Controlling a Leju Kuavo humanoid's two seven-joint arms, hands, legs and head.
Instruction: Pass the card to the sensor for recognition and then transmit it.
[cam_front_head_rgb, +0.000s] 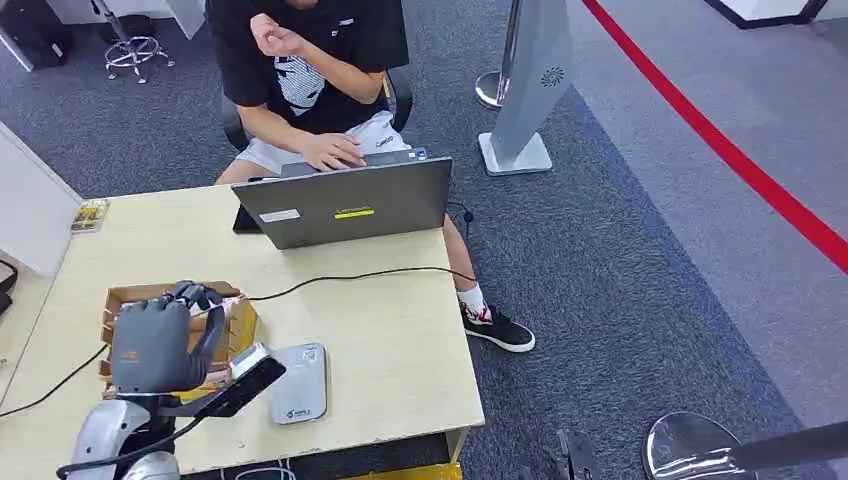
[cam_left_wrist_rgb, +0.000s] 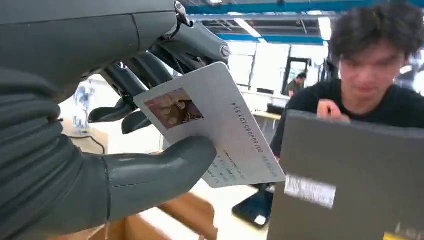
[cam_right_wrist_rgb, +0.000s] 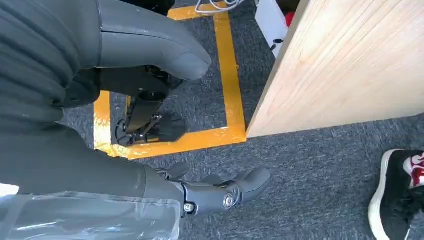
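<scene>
Pinching the card betw. thumb & fingers, left hand is held w/ sensor just beside at 4 o'clock; right hand hangs empty, fingers loosely apart.

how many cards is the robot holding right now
1. The card is held between the left hand's thumb and fingers, above the table near the box; another directly behind it would be hidden.

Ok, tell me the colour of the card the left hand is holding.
Pale grey-white card with a small brownish photo and dark print, held by the left hand; clearest in the left wrist view.
</scene>
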